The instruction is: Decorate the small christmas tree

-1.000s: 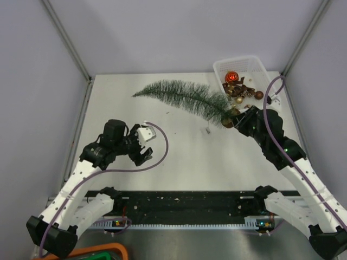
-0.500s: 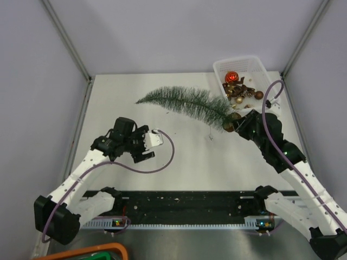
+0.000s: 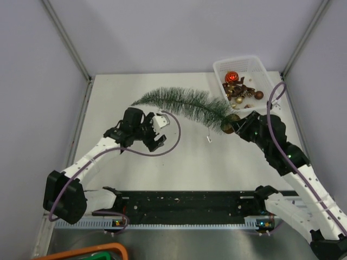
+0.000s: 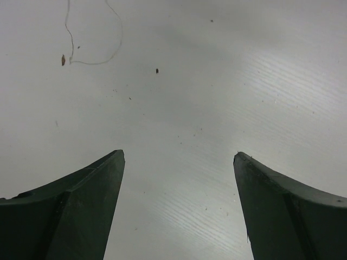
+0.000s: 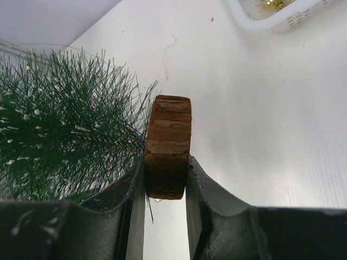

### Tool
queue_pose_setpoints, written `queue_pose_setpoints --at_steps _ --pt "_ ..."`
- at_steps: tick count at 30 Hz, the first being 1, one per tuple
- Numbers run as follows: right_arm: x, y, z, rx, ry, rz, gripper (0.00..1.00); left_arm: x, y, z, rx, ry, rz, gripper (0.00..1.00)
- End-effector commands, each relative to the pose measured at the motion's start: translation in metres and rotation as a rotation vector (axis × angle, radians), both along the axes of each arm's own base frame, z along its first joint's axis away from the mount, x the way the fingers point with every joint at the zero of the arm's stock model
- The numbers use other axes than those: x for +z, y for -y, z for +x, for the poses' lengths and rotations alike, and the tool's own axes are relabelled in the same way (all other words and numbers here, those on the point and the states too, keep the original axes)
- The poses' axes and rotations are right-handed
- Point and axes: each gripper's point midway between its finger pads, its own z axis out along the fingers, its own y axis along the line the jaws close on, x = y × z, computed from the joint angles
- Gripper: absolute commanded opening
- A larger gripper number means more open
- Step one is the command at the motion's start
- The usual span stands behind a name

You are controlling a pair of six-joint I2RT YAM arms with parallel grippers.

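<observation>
The small christmas tree (image 3: 181, 102) lies nearly level above the table, its tip pointing left and curving down. My right gripper (image 3: 234, 125) is shut on its round wooden disc base (image 5: 169, 138), which stands edge-on between the two fingers, with the green bristles (image 5: 59, 130) to the left. My left gripper (image 3: 156, 142) hovers low over the bare table just below the tree's tip end, apart from it. In the left wrist view the left gripper (image 4: 179, 162) is open wide with nothing between its fingers.
A white basket (image 3: 221, 66) at the back right holds red, brown and gold baubles (image 3: 238, 89); its corner (image 5: 276, 16) shows in the right wrist view. A small white tag hangs from the tree by a thread. A thin thread (image 4: 92, 57) lies ahead of the left gripper.
My left arm has reached forward and to the right, closer to the tree's tip, with its jaws a little wider. The right gripper has kept its hold while the tree shifted slightly.
</observation>
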Motion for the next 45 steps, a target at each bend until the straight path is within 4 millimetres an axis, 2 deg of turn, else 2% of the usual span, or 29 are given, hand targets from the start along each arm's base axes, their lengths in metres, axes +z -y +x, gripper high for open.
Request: queue_pose_setpoints --at_steps 1,9,12,14,17,21,25,27,30,32,33,34,41,45 --pt "0.066 -0.015 -0.003 0.060 0.132 0.133 0.00 0.024 0.017 0.022 0.154 0.013 -0.196 0.87" --pt "0.095 -0.028 -0.016 0.140 0.165 0.218 0.00 0.022 0.016 0.026 0.175 0.045 -0.256 0.89" --pt "0.103 -0.030 -0.020 0.155 0.171 0.240 0.00 0.026 0.008 0.033 0.237 0.080 -0.278 0.90" --pt "0.108 -0.035 -0.025 0.189 0.173 0.260 0.00 0.036 0.006 0.037 0.252 0.095 -0.333 0.90" --pt "0.112 -0.040 -0.028 0.218 0.167 0.289 0.00 0.039 0.006 0.035 0.262 0.056 -0.373 0.98" --pt "0.119 -0.048 -0.034 0.259 0.168 0.327 0.00 0.041 0.005 0.033 0.260 0.028 -0.407 0.99" --pt "0.126 -0.053 -0.038 0.290 0.174 0.361 0.00 0.051 0.018 0.020 0.185 -0.032 -0.481 0.98" --pt "0.127 -0.055 -0.040 0.306 0.171 0.376 0.00 0.054 0.025 0.015 0.137 -0.048 -0.507 0.86" --pt "0.129 -0.055 -0.041 0.306 0.177 0.381 0.00 0.056 0.029 0.009 0.086 -0.070 -0.509 0.51" --pt "0.130 -0.054 -0.041 0.300 0.182 0.380 0.00 0.055 0.029 0.004 0.057 -0.072 -0.490 0.33" --pt "0.130 -0.053 -0.041 0.296 0.186 0.377 0.00 0.050 0.027 -0.003 0.052 -0.091 -0.465 0.11" --pt "0.130 -0.053 -0.040 0.293 0.186 0.373 0.00 0.048 0.024 -0.004 0.055 -0.084 -0.451 0.00" --pt "0.118 -0.048 -0.027 0.256 0.184 0.307 0.00 0.050 0.012 -0.016 0.072 -0.066 -0.412 0.00" --pt "0.103 -0.035 -0.014 0.182 0.175 0.208 0.00 0.046 0.000 -0.026 0.108 -0.083 -0.355 0.00"
